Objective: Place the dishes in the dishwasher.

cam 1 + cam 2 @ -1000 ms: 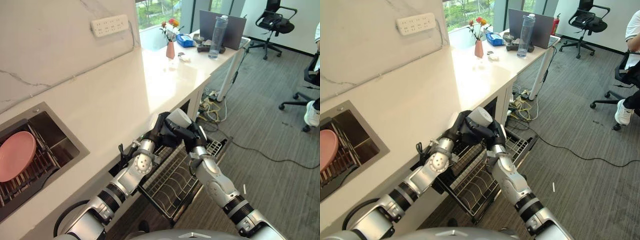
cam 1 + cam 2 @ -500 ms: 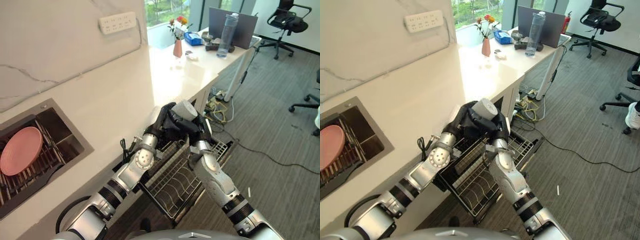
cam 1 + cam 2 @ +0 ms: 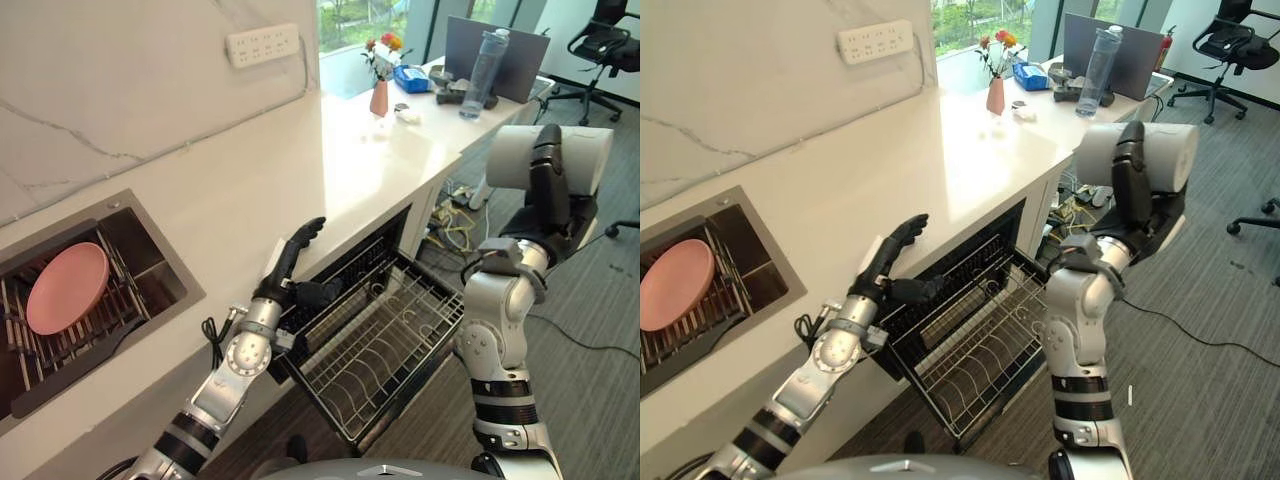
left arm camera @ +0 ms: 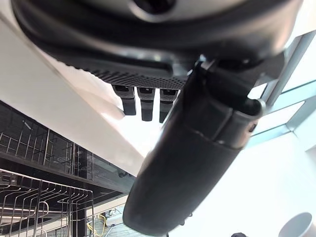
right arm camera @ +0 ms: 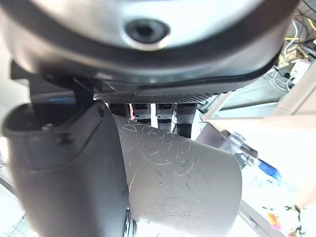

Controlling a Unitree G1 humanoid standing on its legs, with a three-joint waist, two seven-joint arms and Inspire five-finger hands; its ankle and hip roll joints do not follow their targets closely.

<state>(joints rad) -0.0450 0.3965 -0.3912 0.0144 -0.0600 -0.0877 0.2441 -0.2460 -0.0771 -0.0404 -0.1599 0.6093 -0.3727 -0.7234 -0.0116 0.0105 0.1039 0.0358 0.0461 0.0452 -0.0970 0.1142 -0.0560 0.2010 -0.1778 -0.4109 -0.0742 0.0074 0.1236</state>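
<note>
Overhead, the right robot hand (image 3: 548, 190) clamps a grey cup (image 3: 520, 158); below it the dishwasher rack (image 3: 385, 345) holds nothing, beside the open-fingered left robot hand (image 3: 292, 262).

Plate (image 3: 67, 288) in sink (image 3: 150, 268); rack (image 3: 378, 340) below counter (image 3: 260, 190).

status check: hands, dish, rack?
Right hand shut on grey cup, raised above floor. Left hand open at counter edge. Dishwasher rack pulled out. Pink plate in sink.
</note>
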